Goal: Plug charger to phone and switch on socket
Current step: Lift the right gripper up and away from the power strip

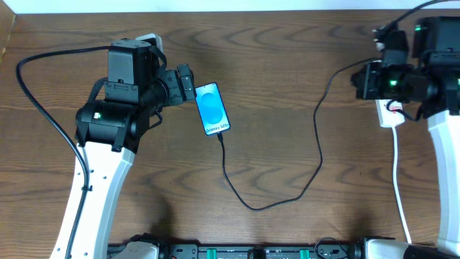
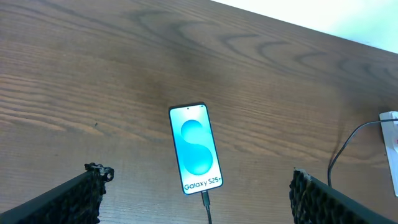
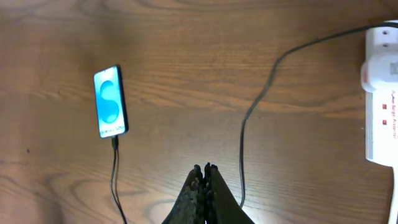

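Smartphone (image 1: 213,108), slim, blue-lit, flat on brown wooden surface (image 1: 287,57); thin black charger cable (image 1: 316,144) plugged into lower end, looping toward white elongated power strip (image 3: 380,93). Left gripper (image 2: 199,177) spread wide, empty, over smartphone. Right gripper (image 3: 204,171) pinched closed, empty, near power strip.

Looks down on a wooden table (image 3: 186,62). Finds the phone (image 3: 111,101) lying flat at left, screen lit blue, with the charger (image 3: 247,124) seemingly plugged into its near end. Traces that black cable off the bottom edge, then up again to the socket (image 3: 380,93) at right. Shows the right gripper (image 3: 204,169) pressed together between the two cable runs.
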Controlling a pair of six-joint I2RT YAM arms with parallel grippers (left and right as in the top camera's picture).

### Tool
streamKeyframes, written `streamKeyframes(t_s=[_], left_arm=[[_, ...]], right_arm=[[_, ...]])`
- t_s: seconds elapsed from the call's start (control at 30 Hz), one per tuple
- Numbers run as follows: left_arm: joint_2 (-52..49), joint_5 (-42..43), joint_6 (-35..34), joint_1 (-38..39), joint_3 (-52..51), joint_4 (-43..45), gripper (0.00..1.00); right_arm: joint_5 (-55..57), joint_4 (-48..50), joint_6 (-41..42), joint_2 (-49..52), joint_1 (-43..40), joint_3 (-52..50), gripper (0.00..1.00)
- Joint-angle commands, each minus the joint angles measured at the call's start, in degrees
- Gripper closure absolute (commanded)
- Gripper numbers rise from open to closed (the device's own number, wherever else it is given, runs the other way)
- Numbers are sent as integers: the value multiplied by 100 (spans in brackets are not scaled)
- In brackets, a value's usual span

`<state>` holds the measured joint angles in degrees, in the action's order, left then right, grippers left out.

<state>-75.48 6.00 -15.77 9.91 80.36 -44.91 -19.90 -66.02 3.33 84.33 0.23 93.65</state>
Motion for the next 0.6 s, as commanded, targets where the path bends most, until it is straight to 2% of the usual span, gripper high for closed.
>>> streamKeyframes(t_s=[0.0,0.57], left_arm=[[26,-70,72,4,13,-9,5],[26,-70,72,4,13,-7,5]], right_arm=[[413,2,-109,-114,284,22,99],[501,22,-131,-120,400,22,98]])
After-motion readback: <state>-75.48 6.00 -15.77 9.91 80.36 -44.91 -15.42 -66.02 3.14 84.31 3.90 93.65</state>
